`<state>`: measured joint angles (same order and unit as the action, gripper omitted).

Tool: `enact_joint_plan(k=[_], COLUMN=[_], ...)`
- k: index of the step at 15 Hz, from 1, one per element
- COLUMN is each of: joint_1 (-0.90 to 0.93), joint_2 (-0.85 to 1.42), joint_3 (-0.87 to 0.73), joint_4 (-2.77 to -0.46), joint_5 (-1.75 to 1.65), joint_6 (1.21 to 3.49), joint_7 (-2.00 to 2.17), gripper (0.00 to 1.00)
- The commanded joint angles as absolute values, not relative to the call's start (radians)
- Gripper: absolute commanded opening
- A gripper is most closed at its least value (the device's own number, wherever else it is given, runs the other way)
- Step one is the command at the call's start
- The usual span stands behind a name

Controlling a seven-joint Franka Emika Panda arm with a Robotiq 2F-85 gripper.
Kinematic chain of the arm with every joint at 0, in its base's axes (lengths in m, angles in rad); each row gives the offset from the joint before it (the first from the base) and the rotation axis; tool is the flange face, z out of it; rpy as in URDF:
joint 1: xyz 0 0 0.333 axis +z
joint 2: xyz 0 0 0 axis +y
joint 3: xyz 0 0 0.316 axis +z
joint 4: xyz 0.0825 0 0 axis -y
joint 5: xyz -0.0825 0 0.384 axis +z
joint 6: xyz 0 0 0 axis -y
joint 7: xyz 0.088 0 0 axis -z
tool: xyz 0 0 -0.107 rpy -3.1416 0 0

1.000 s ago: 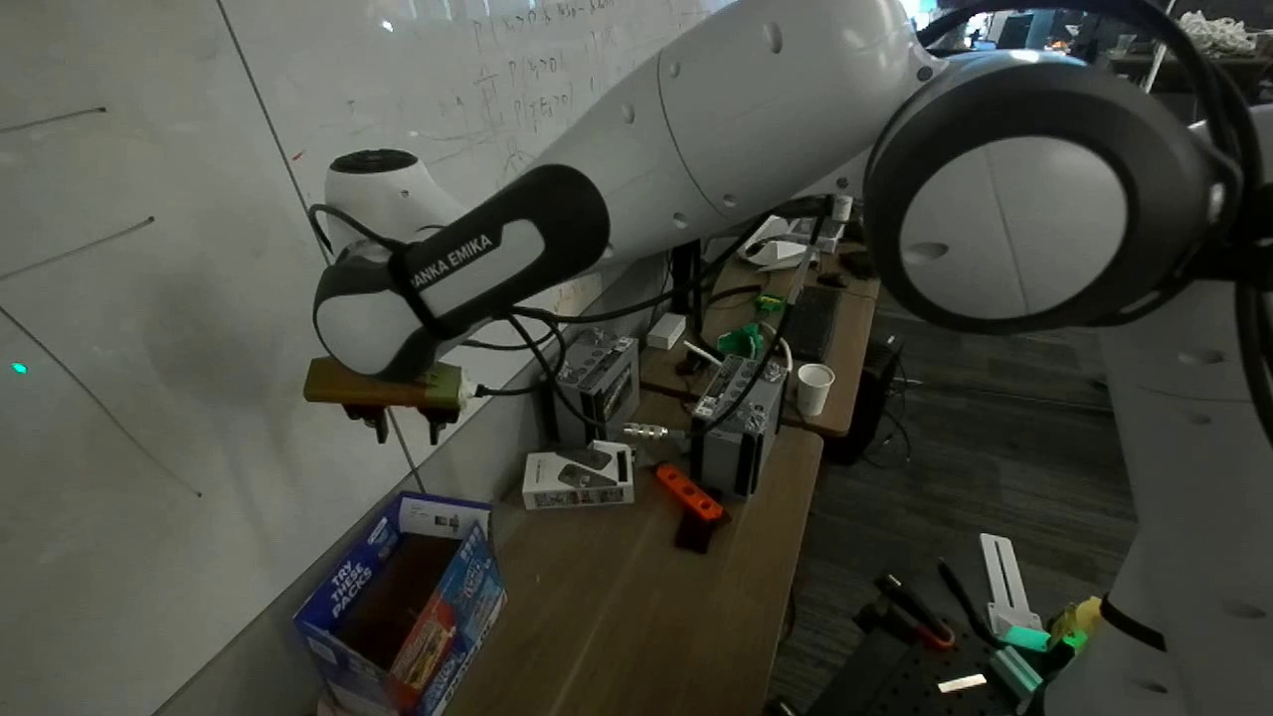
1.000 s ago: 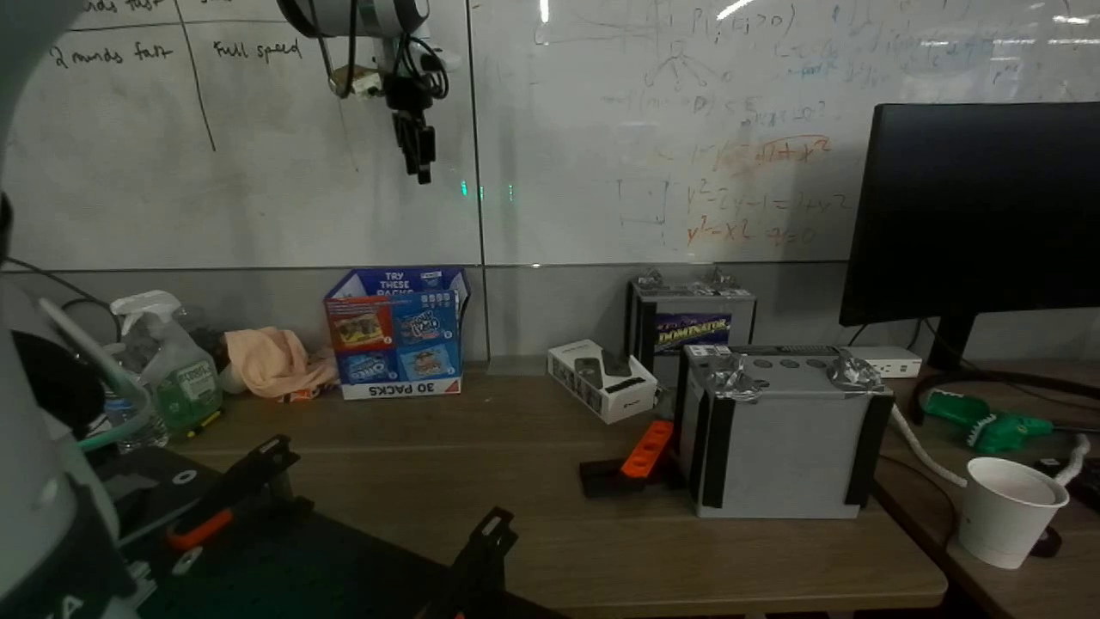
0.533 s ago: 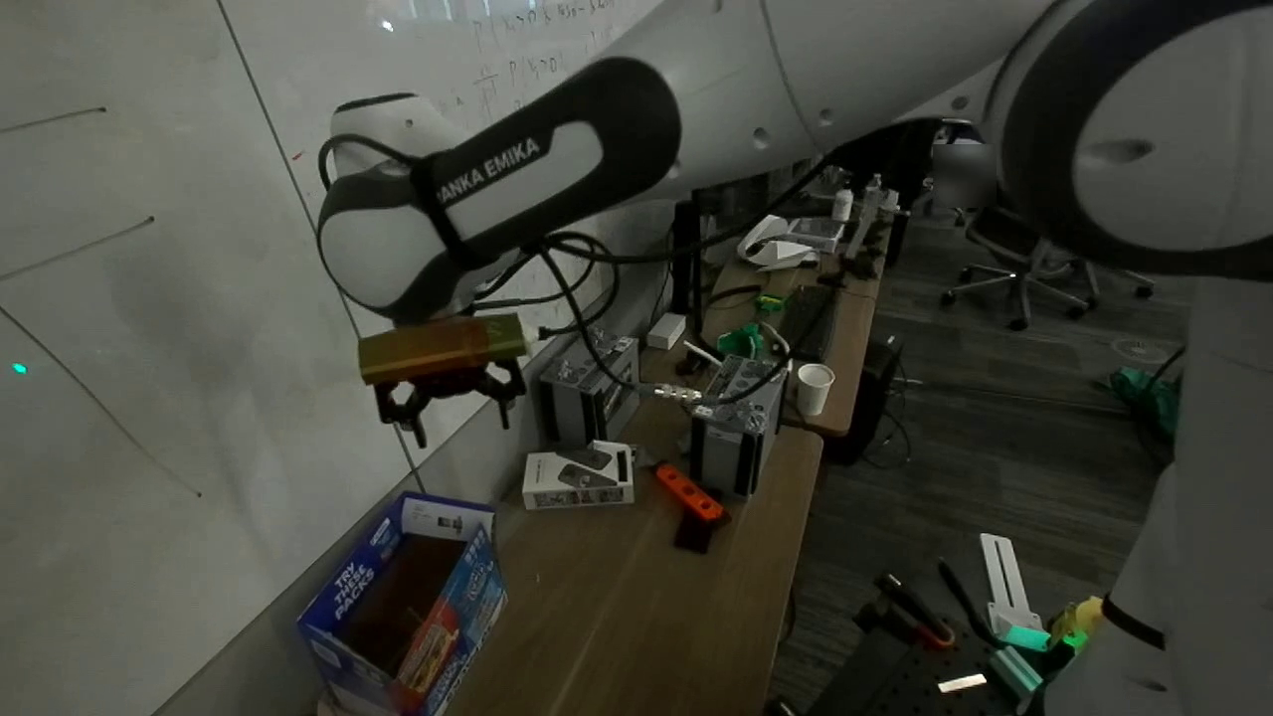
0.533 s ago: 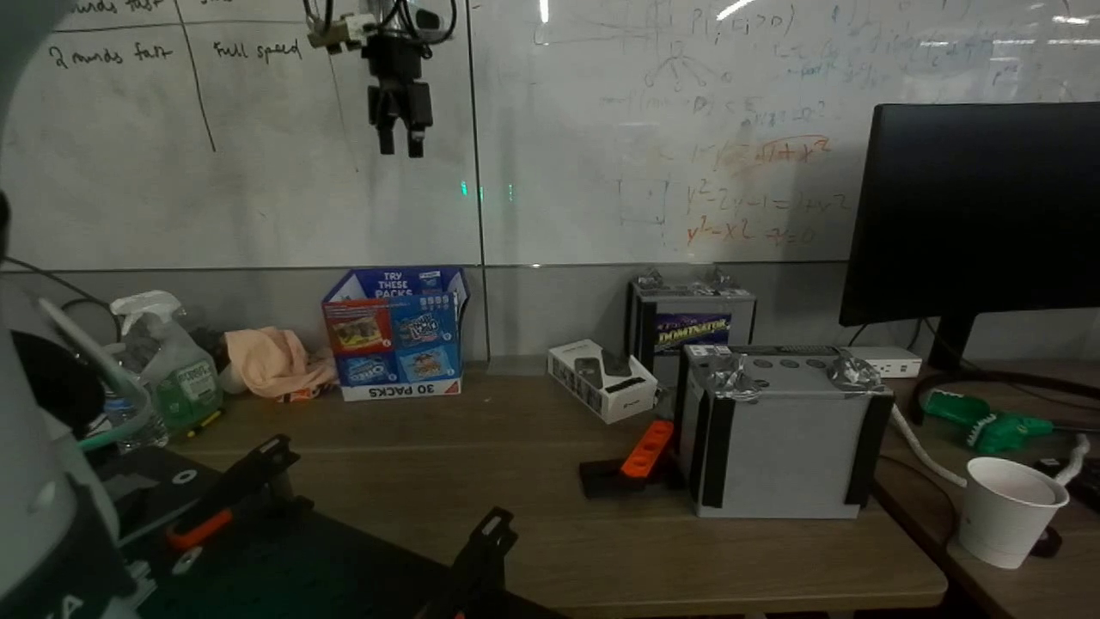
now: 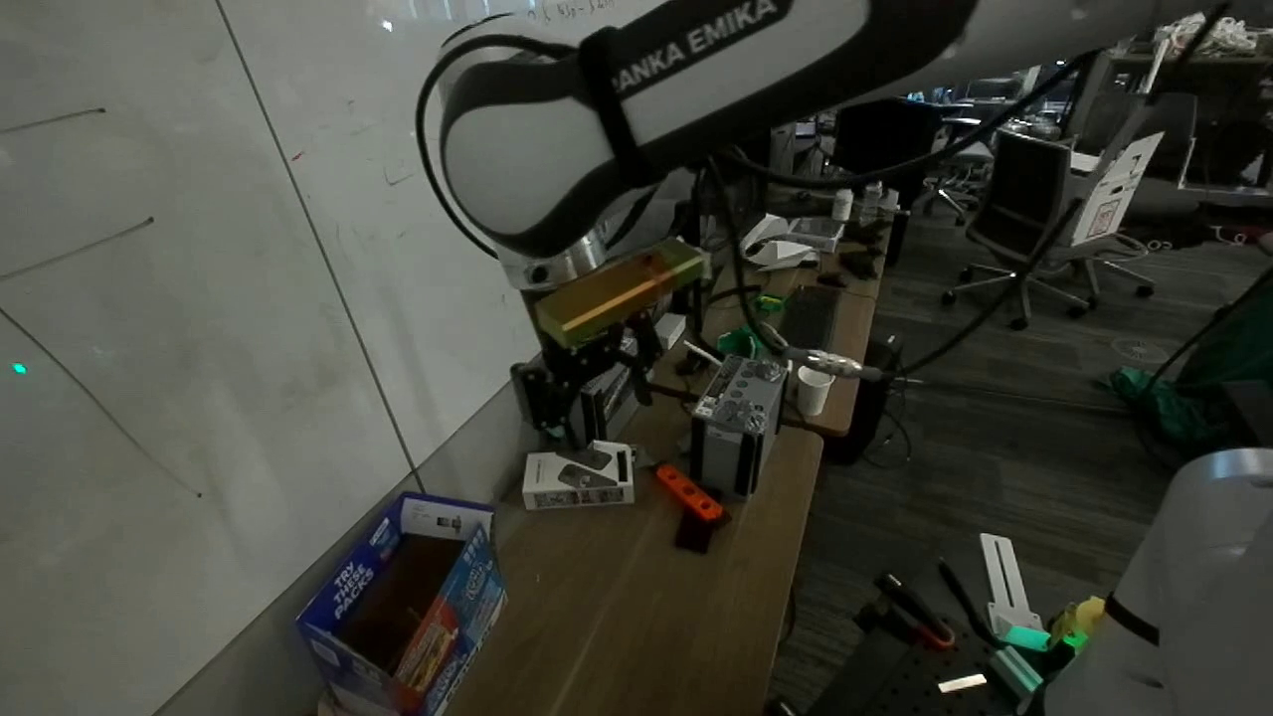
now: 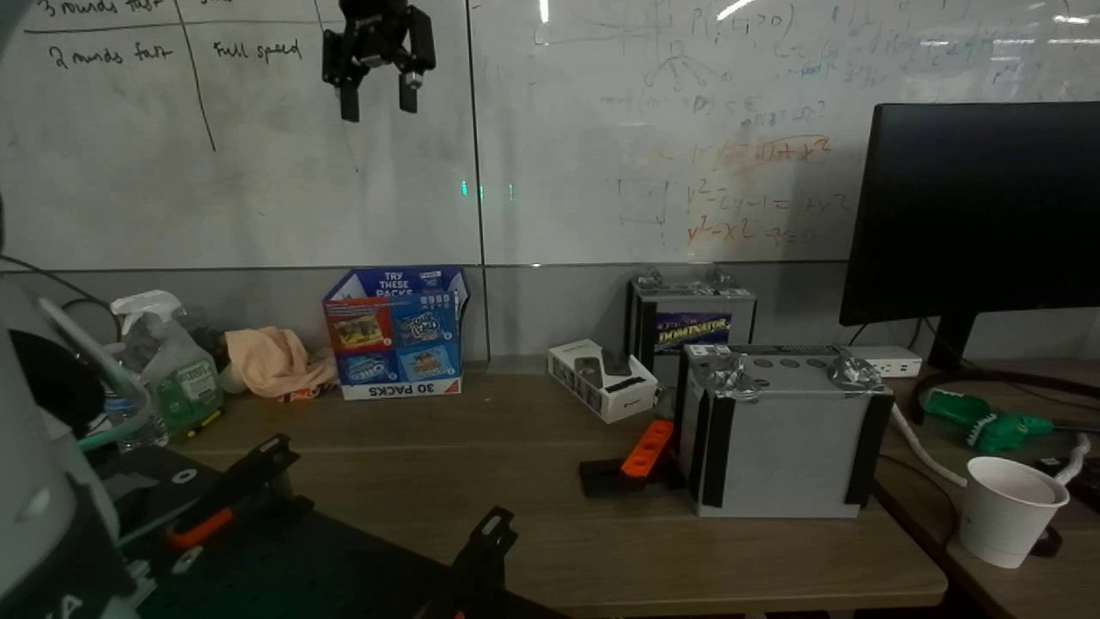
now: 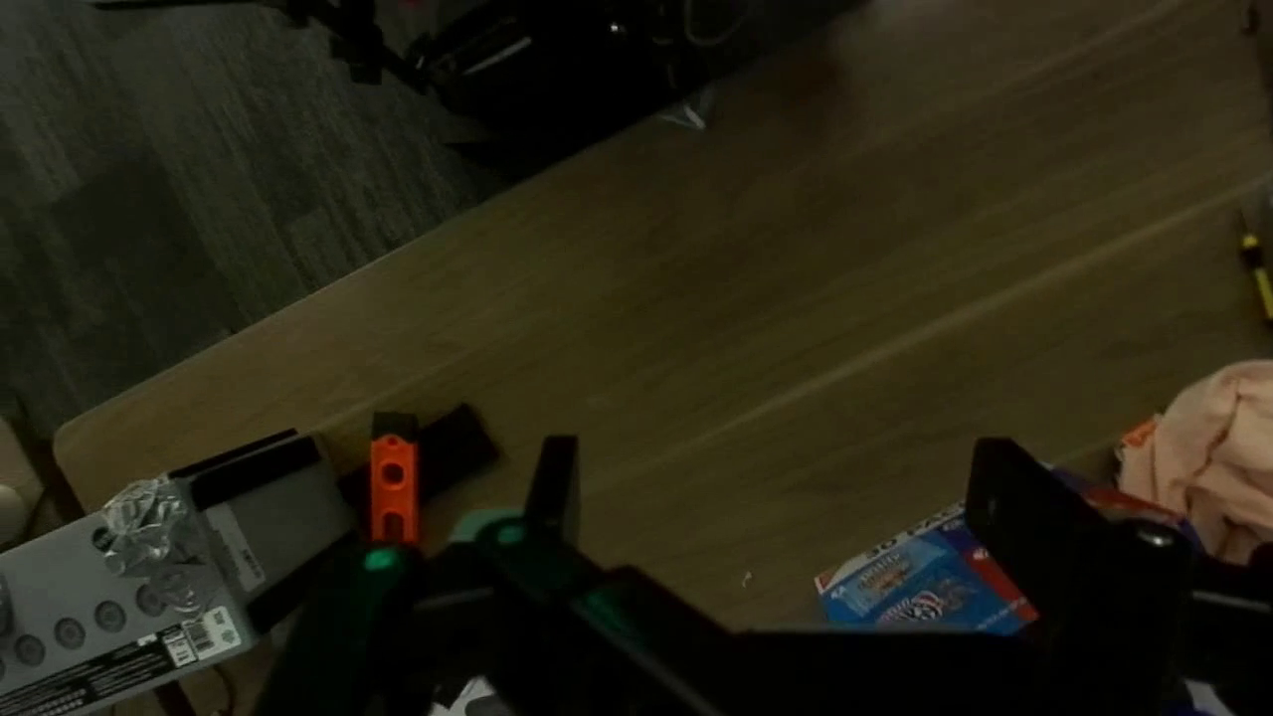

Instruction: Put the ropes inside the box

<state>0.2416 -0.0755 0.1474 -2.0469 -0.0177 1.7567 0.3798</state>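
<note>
In an exterior view I have the box (image 5: 462,607) upright on the table (image 6: 481,542), near its back edge below the whiteboard (image 6: 559,146), its open top facing me at a slant. I get only a dark brown inside from there, so whether the ropes lie in it I cannot tell. My gripper (image 6: 379,103) points down, well above the table and apart from the box, with its fingers (image 7: 554,487) spread wide; in the wrist view I see wood and a corner of the box between them, while one finger covers another part of the box. The arm (image 5: 527,139) reaches in from the upper right in an exterior view. Just beside the box I see a peach cloth (image 6: 279,361), and past that a spray bottle (image 6: 185,370). On the other side a white carton (image 6: 593,391) sits between the box and two grey cases (image 6: 786,447). An orange bar (image 6: 649,449) lies by the front case with a black block (image 6: 606,481); touching or just beside, I can't say. Farther along I have a white cup (image 6: 1010,516), a green object (image 6: 1001,430) and, behind them, a dark screen (image 6: 980,206).
</note>
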Motion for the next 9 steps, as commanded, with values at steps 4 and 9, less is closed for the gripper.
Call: enact_joint_plan(k=[4, 9], joint_1=[0.155, 0.157], joint_2=[-0.486, -0.690], joint_3=[0.110, 0.102], joint_4=[-2.449, -2.616], joint_5=[0.014, 0.036], joint_6=[1.934, 2.040], joint_7=[0.187, 0.143], gripper=[1.00, 1.00])
